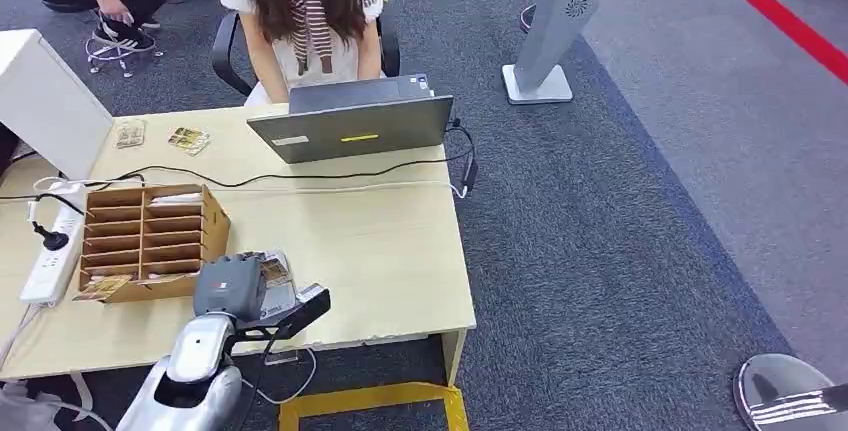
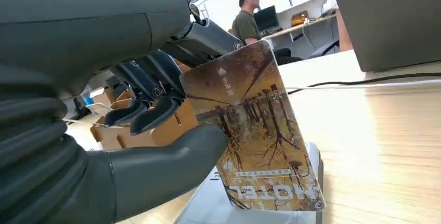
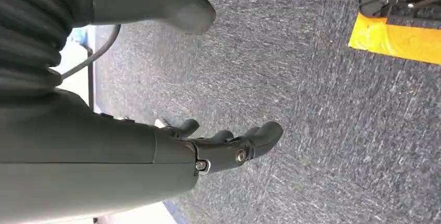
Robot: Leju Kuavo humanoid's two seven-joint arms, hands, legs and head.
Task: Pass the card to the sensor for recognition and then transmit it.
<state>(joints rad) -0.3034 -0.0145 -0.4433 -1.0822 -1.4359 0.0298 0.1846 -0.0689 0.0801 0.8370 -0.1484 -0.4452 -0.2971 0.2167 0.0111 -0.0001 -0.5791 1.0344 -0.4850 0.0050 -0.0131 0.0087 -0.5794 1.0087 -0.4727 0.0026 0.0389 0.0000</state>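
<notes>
From the head view, I am looking down at the table (image 1: 380, 251) with my left hand (image 1: 232, 286) hovering over its near edge, just beside the cardboard rack (image 1: 150, 236). Something flat and pale is lying under the hand there; I am taking it for the sensor (image 1: 283, 296), though it is mostly covered. A person is sitting across the table behind a laptop (image 1: 350, 126), and two loose cards (image 1: 190, 139) are lying near the far edge.

In the left wrist view, I am holding the card (image 2: 249, 130) pinched between the thumb (image 2: 166, 161) and the dark fingers (image 2: 151, 109), so this hand is clamped on it. The card is standing tilted, its lower edge at or just above the pale sensor plate (image 2: 208, 208); I cannot tell whether they are touching.

In the right wrist view, my right hand (image 3: 218, 146) is hanging over the carpet (image 3: 322, 104), its fingers loosely curved with nothing in them, apart from the thumb (image 3: 182, 5).

I judge the pick-up done and the reading step in hand. Nothing is showing whether the sensor has registered the card. What is left, as I read it, is finishing the read and then passing the card on, likely to the person opposite.
</notes>
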